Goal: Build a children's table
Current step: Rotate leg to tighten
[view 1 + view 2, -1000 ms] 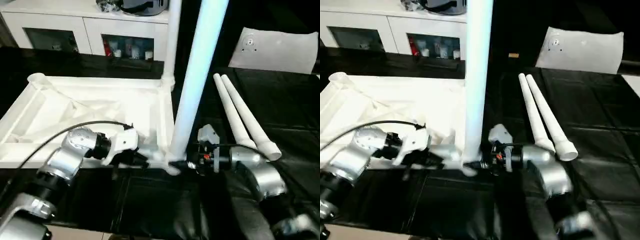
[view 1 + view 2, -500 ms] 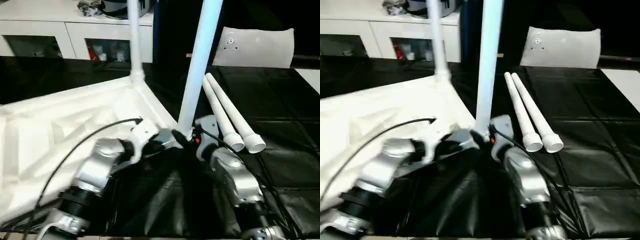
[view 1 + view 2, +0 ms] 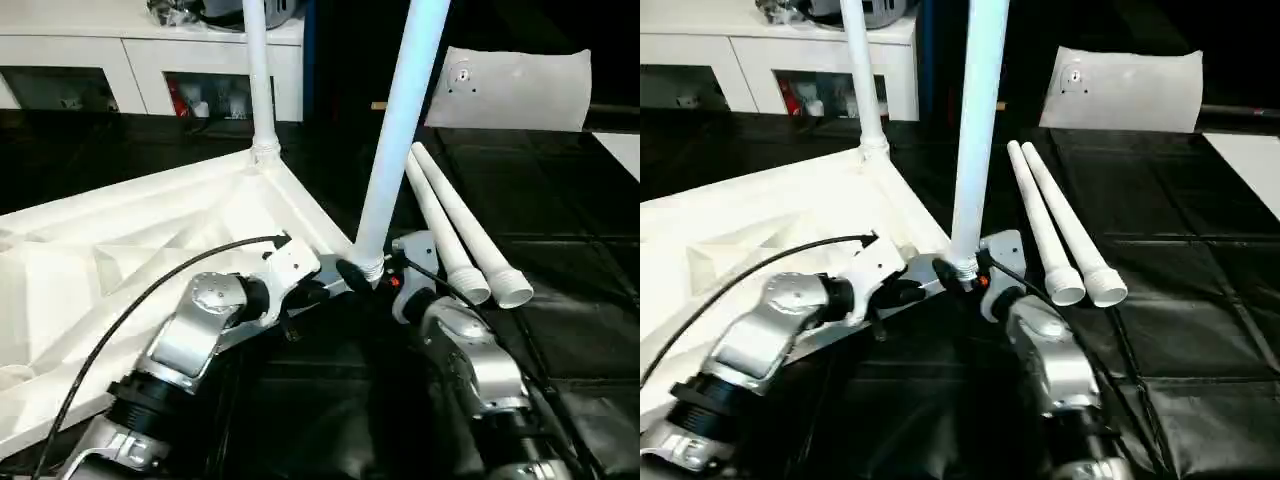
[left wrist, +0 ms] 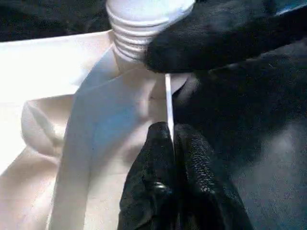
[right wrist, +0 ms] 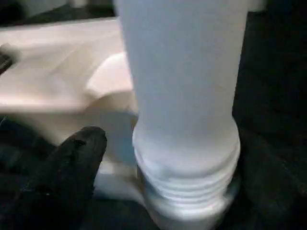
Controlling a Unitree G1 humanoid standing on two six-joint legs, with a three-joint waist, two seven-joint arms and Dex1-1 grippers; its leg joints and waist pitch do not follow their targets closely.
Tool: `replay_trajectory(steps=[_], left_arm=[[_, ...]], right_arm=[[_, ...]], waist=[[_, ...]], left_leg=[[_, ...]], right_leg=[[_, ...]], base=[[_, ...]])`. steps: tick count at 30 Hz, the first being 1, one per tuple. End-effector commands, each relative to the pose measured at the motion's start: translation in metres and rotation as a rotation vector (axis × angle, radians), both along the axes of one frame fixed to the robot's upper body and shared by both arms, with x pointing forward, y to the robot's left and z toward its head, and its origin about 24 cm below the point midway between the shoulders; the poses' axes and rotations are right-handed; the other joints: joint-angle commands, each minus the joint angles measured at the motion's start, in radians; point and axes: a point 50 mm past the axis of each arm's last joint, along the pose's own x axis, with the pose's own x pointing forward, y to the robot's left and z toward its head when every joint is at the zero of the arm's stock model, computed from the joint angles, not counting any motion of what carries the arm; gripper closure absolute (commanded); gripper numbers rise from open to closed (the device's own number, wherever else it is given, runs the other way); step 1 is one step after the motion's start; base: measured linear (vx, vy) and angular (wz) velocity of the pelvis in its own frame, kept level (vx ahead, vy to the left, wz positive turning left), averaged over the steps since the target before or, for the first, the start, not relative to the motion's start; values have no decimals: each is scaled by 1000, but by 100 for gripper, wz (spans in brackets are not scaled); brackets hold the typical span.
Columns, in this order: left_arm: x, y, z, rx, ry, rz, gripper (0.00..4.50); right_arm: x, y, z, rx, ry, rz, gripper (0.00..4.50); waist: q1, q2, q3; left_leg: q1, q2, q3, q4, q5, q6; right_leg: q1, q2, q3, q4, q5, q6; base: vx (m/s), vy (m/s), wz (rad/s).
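Note:
The children's table top (image 3: 150, 250) lies upside down on the black cover, ribs up. One white leg (image 3: 257, 80) stands upright in its far corner socket. A second leg (image 3: 400, 130) leans in the near corner, its threaded end (image 5: 187, 163) showing above the socket. Two loose legs (image 3: 455, 225) lie side by side to the right. My left gripper (image 4: 170, 139) is shut on the thin rim of the table top beside that corner. My right gripper (image 3: 365, 272) is open around the base of the leaning leg, with one finger (image 5: 72, 163) standing apart from it.
A white cabinet (image 3: 150, 60) with shelves runs along the back. A white sheet (image 3: 515, 90) lies at the back right on the black-covered surface (image 3: 560, 200). A black cable (image 3: 150, 290) loops over my left forearm.
The head view has shifted. The table top has swung round against the loose legs, its far corner and upright leg going left. My right gripper has opened from the leaning leg's base.

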Motion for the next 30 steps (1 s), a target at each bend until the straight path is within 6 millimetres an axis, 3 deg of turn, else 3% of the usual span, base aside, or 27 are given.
replay_trajectory(steps=[1,4,9,17,18,21,28,29,30], left_arm=[[-4,4,-6,29,34,-47,450],[-9,14,-7,66,52,-192,450],[-8,22,-3,73,74,-291,450],[-11,27,0,123,127,-491,450],[-11,27,0,127,128,-503,450],[-11,27,0,145,123,-545,450],[-16,28,-1,148,144,-603,450],[-17,28,-1,148,146,-607,450],[-17,28,0,147,146,-610,450]], right_arm=[[-4,5,6,20,-18,83,6],[-6,-10,12,-19,-35,194,6],[-9,-22,21,-50,-42,354,6],[-8,-32,25,-193,-25,609,6],[-8,-32,25,-199,-26,619,6],[-7,-32,25,-204,-19,657,6],[-3,-25,26,-161,-10,709,73],[-3,-24,25,-157,-2,721,73],[-4,-23,24,-155,4,730,87]], waist=[[6,7,-60],[11,8,-56],[20,10,-55],[34,7,-59],[36,2,-60],[47,5,-61],[56,4,-62],[56,-5,-62],[58,0,-63]], left_leg=[[7,32,-11,-64,-135,39],[10,34,-11,-66,-170,37],[18,38,-9,-67,-210,25],[16,38,-7,-61,-158,35],[16,39,-5,-60,-153,39],[16,40,-5,-58,-142,45],[18,42,-5,-58,-160,31],[17,42,-4,-59,-154,34],[15,42,-5,-59,-143,35]], right_leg=[[50,-68,42,-61,28,-230],[47,-70,42,-68,-61,-229],[42,-72,44,-69,-105,-231],[46,-73,41,-59,-47,-254],[46,-74,42,-57,-34,-258],[46,-74,40,-54,-27,-263],[44,-76,40,-54,-59,-260],[45,-75,40,-53,-53,-261],[45,-75,39,-51,-45,-261]], base=[[0,0,0],[0,0,0],[0,0,0],[0,0,0],[0,0,0],[0,0,0],[0,0,0],[0,0,0],[0,0,0]])
